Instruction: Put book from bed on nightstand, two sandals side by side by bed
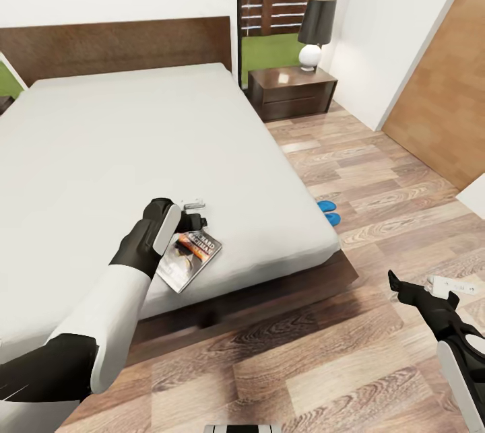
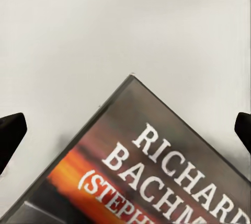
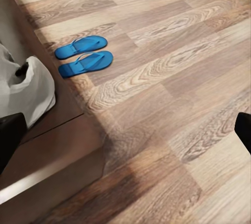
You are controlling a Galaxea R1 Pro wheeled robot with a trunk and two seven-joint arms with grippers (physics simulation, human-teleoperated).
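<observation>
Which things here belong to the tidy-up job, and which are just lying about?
Job:
- dark paperback book with orange band
- light-grey bed
- pair of bright blue sandals
- dark brown wooden nightstand
- left gripper, jaws open above the book

Lying about:
- black-shaded lamp

Seen from above over bed; left wrist close on book; right wrist facing sandals, shared with head view.
</observation>
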